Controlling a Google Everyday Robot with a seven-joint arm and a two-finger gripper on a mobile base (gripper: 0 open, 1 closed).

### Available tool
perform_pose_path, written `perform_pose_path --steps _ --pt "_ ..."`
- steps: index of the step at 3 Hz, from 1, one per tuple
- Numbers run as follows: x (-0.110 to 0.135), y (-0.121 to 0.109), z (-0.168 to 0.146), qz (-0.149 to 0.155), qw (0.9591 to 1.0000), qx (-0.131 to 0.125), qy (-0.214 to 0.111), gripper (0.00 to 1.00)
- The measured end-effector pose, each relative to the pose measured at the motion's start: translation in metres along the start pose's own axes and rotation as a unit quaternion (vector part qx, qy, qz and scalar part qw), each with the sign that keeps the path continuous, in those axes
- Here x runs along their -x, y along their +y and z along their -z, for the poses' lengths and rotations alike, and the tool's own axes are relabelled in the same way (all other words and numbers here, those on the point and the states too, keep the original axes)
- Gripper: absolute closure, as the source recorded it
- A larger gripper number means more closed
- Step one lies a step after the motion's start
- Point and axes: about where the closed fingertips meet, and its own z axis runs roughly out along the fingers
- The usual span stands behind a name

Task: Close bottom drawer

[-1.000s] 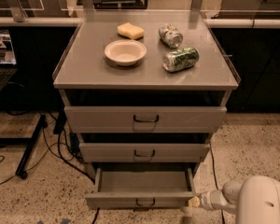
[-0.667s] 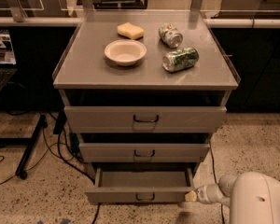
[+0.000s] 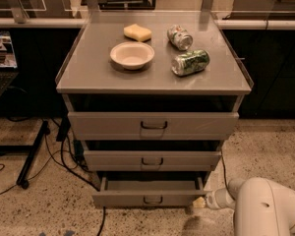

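Bottom drawer point(image 3: 123, 198) (camera-facing), gripper point(image 3: 200, 202) at right corner

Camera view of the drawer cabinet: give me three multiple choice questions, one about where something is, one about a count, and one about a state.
1. Where is the gripper?
A) high up at the left edge of the view
B) low down, by the right end of the bottom drawer front
C) out of view

2. How many cans lie on the cabinet top?
A) one
B) two
C) four

3. What state is the bottom drawer in?
A) pulled partly out
B) pushed flush shut
C) taken out and lying on the floor

Answers:
1 B: the gripper sits near the floor beside the front panel's right corner.
2 B: there is one silver can and one green can.
3 A: the drawer's inner floor shows behind its front panel.
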Motion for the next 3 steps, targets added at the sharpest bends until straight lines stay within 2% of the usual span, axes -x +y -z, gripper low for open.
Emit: perform_pose_path --steps 2,3 --pt "0.047 -0.016 -0.017 -0.015 0.9993 -0.001 -0.034 1.0" --pt "0.046 -0.016 -0.017 -0.015 0.9993 -0.001 -0.034 1.0"
